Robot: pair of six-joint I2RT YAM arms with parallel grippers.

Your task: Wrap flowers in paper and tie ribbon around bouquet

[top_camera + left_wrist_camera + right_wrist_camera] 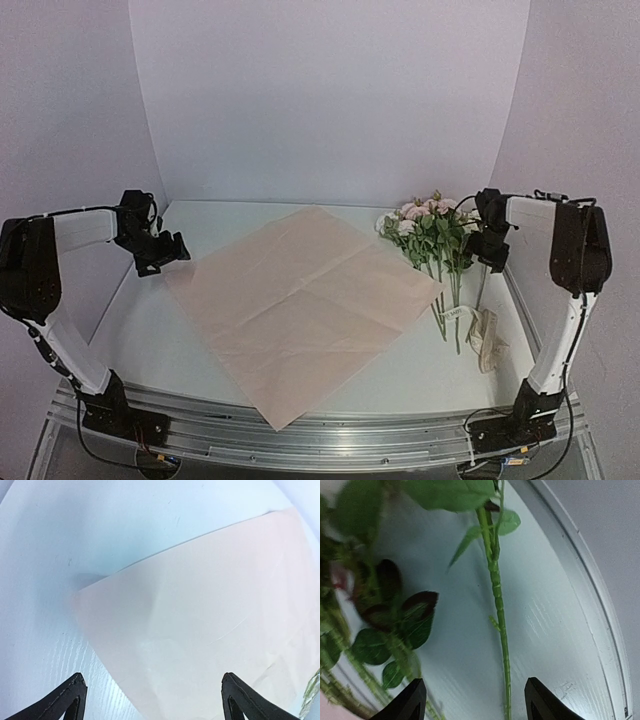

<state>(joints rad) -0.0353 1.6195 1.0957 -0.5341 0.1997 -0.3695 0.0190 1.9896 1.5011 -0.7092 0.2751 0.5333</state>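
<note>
White table (150, 350), paper (300, 300) flat mid-frame, left gripper (152, 682) and right gripper (475, 690) both gaping empty; I'd close right low on the flowers (437, 235), around the single separate stem.

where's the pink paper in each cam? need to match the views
Top external: the paper lies mid-table, corners set like a diamond.
Left wrist: the paper fills the centre and right, one corner pointing left.
Right wrist: barely in it, at the bottom left corner; mostly the flowers show.
Shared landmark: the white table, visible in all three.
</note>
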